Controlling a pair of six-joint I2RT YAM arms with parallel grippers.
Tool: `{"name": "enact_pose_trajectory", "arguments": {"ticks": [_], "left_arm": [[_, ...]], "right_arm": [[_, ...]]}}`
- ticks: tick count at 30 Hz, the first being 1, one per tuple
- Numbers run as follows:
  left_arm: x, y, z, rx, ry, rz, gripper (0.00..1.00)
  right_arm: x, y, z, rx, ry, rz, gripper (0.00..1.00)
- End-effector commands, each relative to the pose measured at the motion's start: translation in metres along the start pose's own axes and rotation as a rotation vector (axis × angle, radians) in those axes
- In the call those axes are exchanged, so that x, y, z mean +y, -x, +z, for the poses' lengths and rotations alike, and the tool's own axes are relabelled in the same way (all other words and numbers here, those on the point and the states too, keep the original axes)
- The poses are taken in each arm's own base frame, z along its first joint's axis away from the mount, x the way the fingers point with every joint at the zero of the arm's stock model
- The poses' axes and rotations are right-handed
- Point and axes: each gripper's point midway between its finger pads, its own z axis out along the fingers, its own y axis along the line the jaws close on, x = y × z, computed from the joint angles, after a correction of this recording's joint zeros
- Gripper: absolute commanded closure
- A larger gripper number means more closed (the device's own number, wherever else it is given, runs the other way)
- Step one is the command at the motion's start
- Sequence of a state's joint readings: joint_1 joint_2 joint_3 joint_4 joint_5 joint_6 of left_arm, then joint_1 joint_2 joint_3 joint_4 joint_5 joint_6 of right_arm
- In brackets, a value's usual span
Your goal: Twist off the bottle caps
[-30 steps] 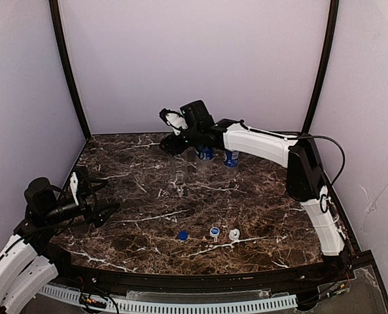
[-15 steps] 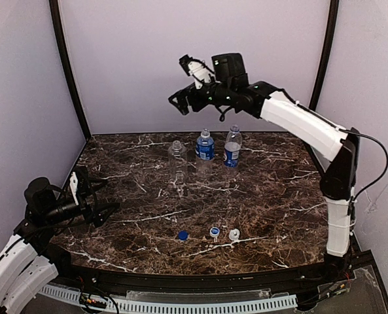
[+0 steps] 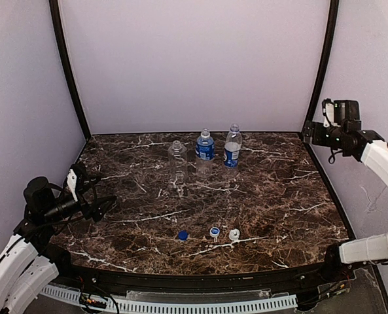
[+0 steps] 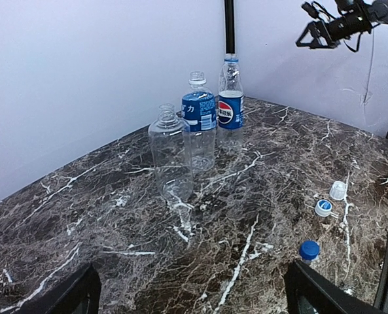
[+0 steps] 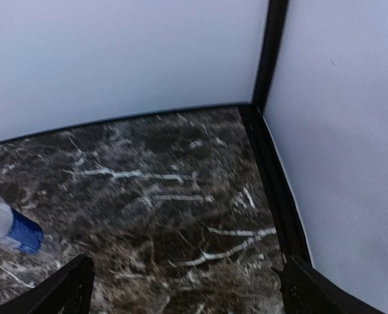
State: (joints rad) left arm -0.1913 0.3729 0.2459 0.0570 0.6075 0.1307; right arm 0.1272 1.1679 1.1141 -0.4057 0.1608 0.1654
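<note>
Now the right arm [image 3: 370, 154] has swung clear of the space above the bottles and is folded back beyond the counter's [image 3: 279, 196] right edge, its jaws spread wide and empty. The left jaws, well above the counter's left side, are likewise open and hold nothing. The plain bottle [image 3: 176, 154] and the two labelled bottles [image 3: 205, 147] [image 3: 232, 149] stand near the back wall, necks seemingly bare. The three bottle caps [image 3: 214, 231] lie well apart from them near the front edge, so the unscrewing looks finished.
</note>
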Motion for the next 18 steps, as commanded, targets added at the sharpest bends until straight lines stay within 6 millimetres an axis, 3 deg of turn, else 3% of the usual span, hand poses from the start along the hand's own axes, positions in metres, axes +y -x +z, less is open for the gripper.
{"name": "enact_pose_trajectory", "arguments": {"ticks": [1,3,6,11,18], "left_arm": [[0.013,-0.012,0.001,0.037,0.059,0.006,0.01],[0.013,-0.016,0.001,0.052,0.052,0.023,0.01],[0.013,-0.030,0.000,0.106,0.047,0.049,0.01],[0.014,-0.036,0.000,0.131,0.046,0.023,0.01],[0.021,-0.043,-0.001,0.156,0.080,0.018,0.01]], "right_arm": [[-0.042,-0.067,-0.017,0.054,-0.080,0.081,0.01],[-0.049,-0.099,-0.017,0.074,-0.101,0.065,0.01],[-0.057,-0.130,-0.018,0.073,-0.130,0.113,0.01],[-0.087,-0.137,-0.033,-0.028,-0.300,0.388,0.01],[-0.090,-0.173,-0.035,-0.009,-0.306,0.449,0.01]]}}
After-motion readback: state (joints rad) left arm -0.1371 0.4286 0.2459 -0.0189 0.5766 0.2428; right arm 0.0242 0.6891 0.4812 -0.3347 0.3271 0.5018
